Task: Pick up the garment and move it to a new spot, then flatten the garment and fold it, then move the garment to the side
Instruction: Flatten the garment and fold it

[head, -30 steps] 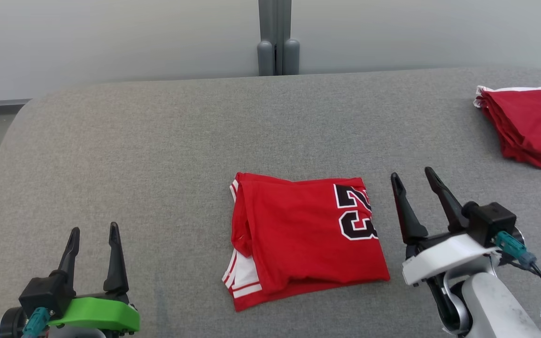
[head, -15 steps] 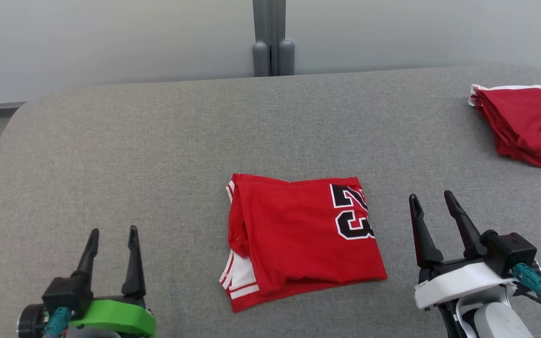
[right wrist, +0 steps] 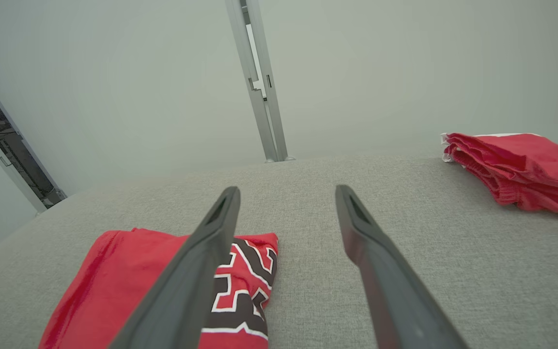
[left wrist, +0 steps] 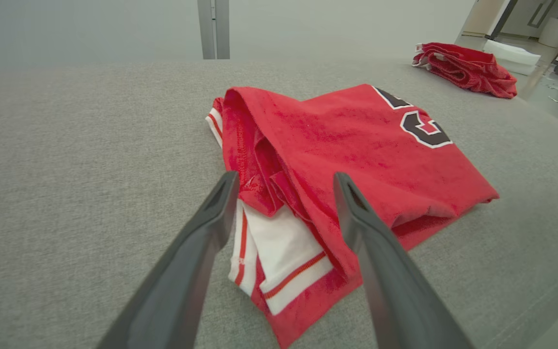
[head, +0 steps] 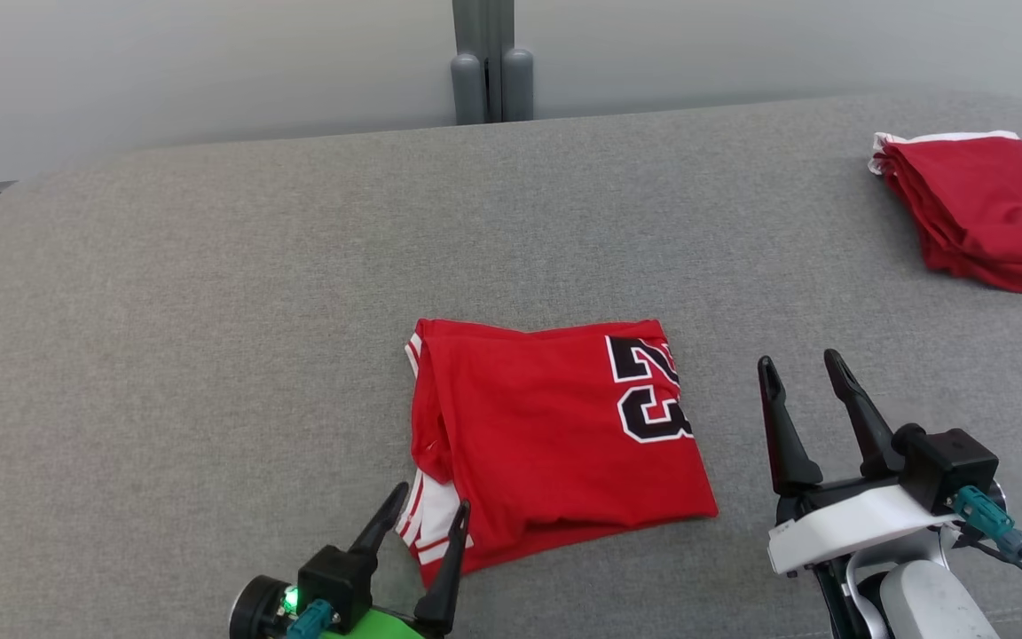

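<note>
The garment (head: 555, 435) is a red jersey with white trim and a black number, folded into a rough square on the grey table (head: 209, 311). My left gripper (head: 431, 499) stands open at its near left corner, fingertips over the white-trimmed edge; in the left wrist view the garment (left wrist: 356, 145) lies just beyond the spread fingers (left wrist: 211, 218) of that gripper (left wrist: 284, 179). Off the garment's right edge my right gripper (head: 799, 366) is open above bare table. Its wrist view shows the garment (right wrist: 124, 286) at lower left and the open gripper (right wrist: 286, 191) with nothing between its fingers.
A second folded red cloth (head: 972, 209) lies at the table's far right, also seen as the red cloth (left wrist: 463, 68) and the red cloth (right wrist: 521, 169). A grey post (head: 484, 62) stands behind the table's back edge against a pale wall.
My left gripper has moved right to the garment's near left corner. The right gripper has shifted slightly. The head camera has moved, so the whole picture drifted left.
</note>
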